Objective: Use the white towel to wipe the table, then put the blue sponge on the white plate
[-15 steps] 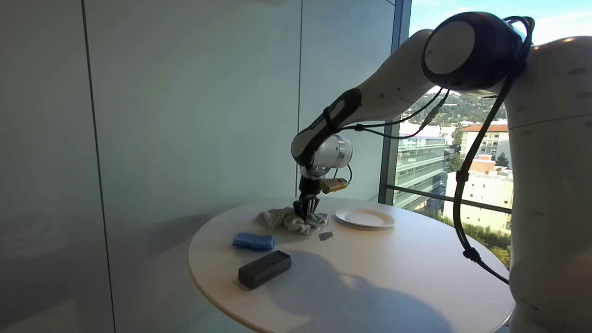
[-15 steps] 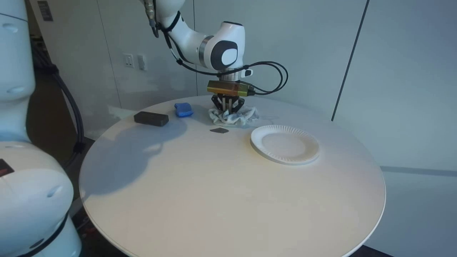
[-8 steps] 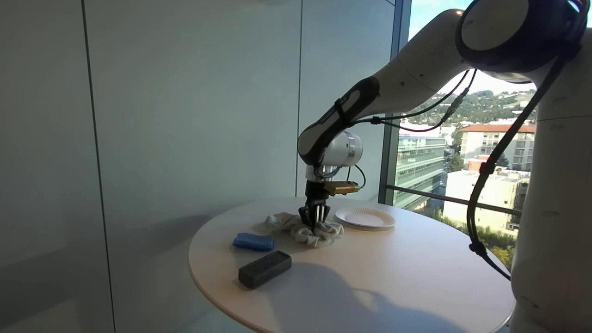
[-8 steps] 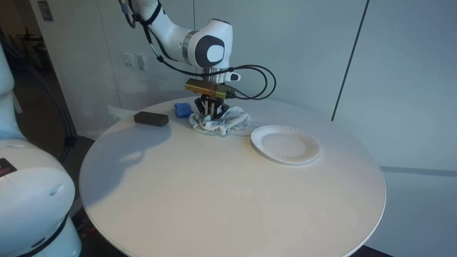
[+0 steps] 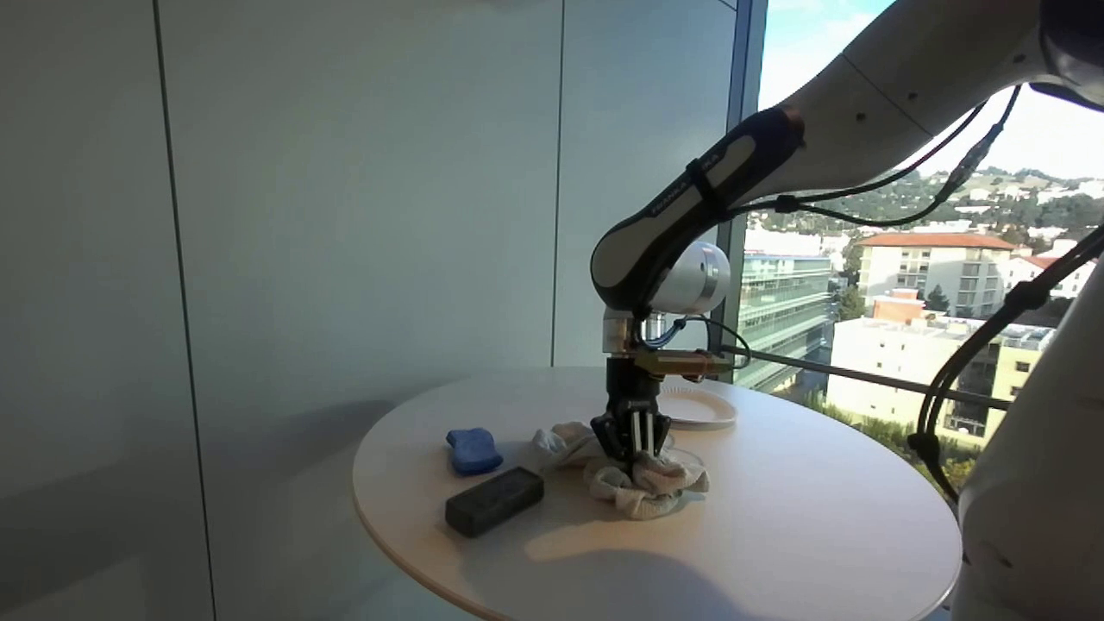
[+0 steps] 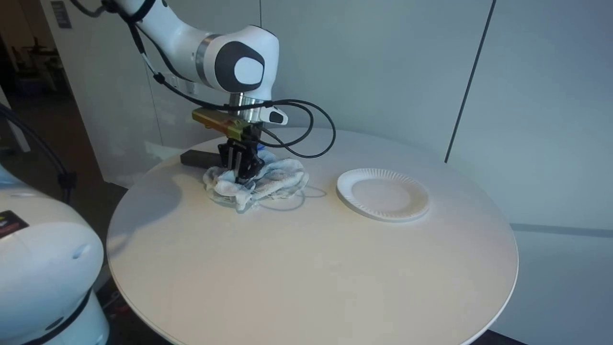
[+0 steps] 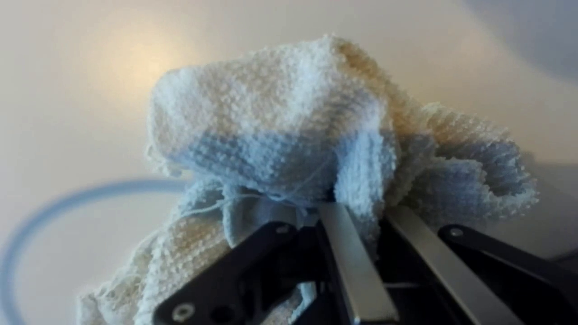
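The white towel (image 7: pixel 271 108) lies crumpled on the round white table (image 6: pixel 311 268). My gripper (image 7: pixel 359 210) points down with its fingers (image 7: pixel 354 266) shut on a fold of it, and the fabric bunches out on both sides. In an exterior view the blue sponge (image 5: pixel 474 451) lies left of the towel (image 5: pixel 647 492), apart from it. The gripper and towel hide most of the sponge (image 6: pixel 261 146) in an exterior view. The white plate (image 6: pixel 383 194) rests flat on the table with nothing on it; the arm partly covers the plate (image 5: pixel 700 410) in an exterior view.
A dark grey block (image 5: pixel 494 501) lies near the table edge, close to the sponge, with a gap to the towel. Cables (image 6: pixel 311 103) loop out beside the wrist. A pale wall (image 6: pixel 383 72) stands behind the table, and a window (image 5: pixel 914 285) is at one side.
Gripper and towel have slid across the table toward the robot's base, farther from the plate. The sponge has turned in place. A small dark patch on the tabletop no longer shows.
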Action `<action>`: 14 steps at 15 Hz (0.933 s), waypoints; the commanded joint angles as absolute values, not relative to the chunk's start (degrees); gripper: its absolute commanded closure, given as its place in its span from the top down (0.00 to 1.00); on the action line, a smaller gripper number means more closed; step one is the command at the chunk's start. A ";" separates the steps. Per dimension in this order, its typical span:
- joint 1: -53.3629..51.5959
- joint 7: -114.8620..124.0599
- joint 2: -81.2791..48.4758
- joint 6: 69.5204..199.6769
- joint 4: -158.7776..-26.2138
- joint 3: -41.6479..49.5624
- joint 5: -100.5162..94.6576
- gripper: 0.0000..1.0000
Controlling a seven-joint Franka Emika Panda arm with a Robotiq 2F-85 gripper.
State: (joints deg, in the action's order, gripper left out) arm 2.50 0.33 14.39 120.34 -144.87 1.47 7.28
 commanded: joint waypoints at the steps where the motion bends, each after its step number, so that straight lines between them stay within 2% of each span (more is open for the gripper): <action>1: 5.59 5.31 10.54 124.53 -141.37 2.55 0.60 0.09; 5: 9.44 10.06 5.52 125.46 -130.76 4.07 -13.64 0.09; 8: 8.84 5.50 1.11 124.88 -121.10 5.16 -15.95 0.09; 10: 7.20 -1.82 0.24 126.51 -117.91 4.82 -11.42 0.09; 14: 4.39 -10.87 0.34 133.47 -122.36 3.43 2.20 0.09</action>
State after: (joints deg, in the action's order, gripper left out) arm 6.07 -4.00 1.20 128.61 -120.08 3.96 -5.83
